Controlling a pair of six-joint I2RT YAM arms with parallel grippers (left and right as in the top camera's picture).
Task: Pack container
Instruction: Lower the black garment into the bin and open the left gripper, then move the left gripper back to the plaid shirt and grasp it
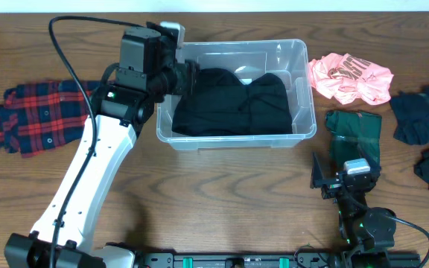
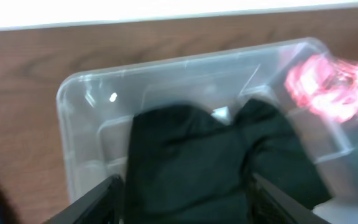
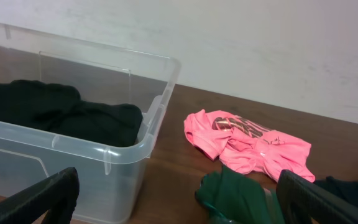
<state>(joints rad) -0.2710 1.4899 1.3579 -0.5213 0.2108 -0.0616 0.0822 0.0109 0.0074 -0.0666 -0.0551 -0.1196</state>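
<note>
Left end effector (image 1: 188,77) is hovering spread over the container (image 1: 302,89), black garment (image 1: 229,104) lying released inside; right end effector (image 3: 179,180) is waiting, spread.

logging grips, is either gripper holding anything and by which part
The right gripper is open, empty. The left gripper hovers over the black cloth in the bin, holding nothing.

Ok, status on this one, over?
Left gripper open over the container, black garment inside. Right gripper open, beside green garment. Pink shirt, plaid shirt outside. Nothing blocking.
</note>
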